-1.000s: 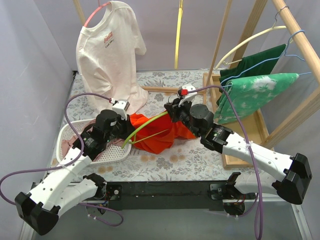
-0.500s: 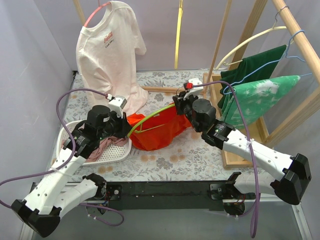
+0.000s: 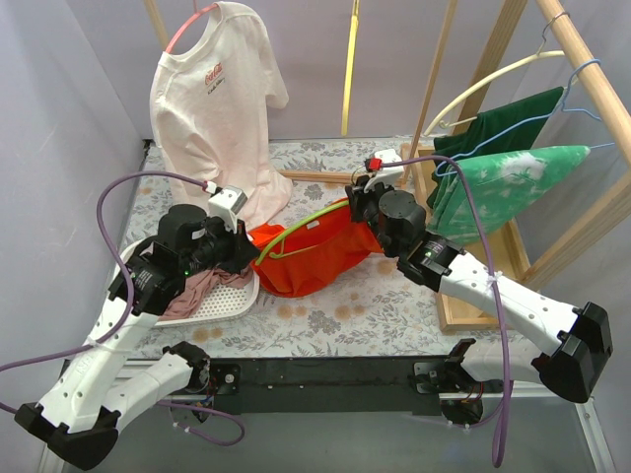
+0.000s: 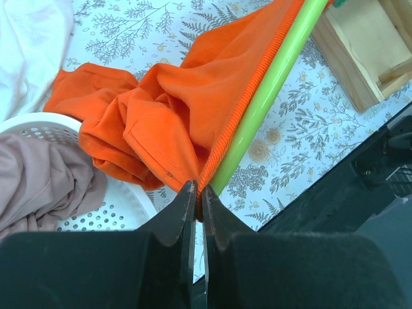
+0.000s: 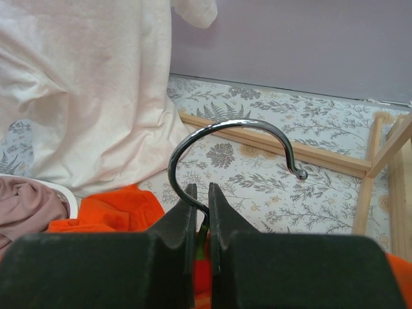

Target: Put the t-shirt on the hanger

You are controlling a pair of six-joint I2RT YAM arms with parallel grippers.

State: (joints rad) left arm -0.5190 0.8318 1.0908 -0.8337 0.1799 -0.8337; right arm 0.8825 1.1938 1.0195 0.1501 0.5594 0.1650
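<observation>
Left claw (image 4: 198,201) nipped tight on ribbed edge of orange t-shirt (image 4: 187,109), alongside green hanger (image 4: 270,84); right claw (image 5: 201,203) clamped on hanger neck under steel hook (image 5: 225,131). The t-shirt sags between arms onto floral counter (image 3: 325,320), left end against white basket (image 3: 225,299) holding pink-brown garment (image 3: 187,291). White shirt (image 3: 212,108) hangs behind, wooden rack (image 3: 577,236) right, lilac wall (image 3: 59,148) left.

Our left arm (image 3: 118,340), right arm (image 3: 498,301): white shells, black motor joints, black end blocks | purple cables (image 3: 148,176) loop off both; white wrist camera blocks (image 3: 229,200), red tab on right | left claw (image 4: 196,193), right claw (image 5: 201,193): matte black fingers
</observation>
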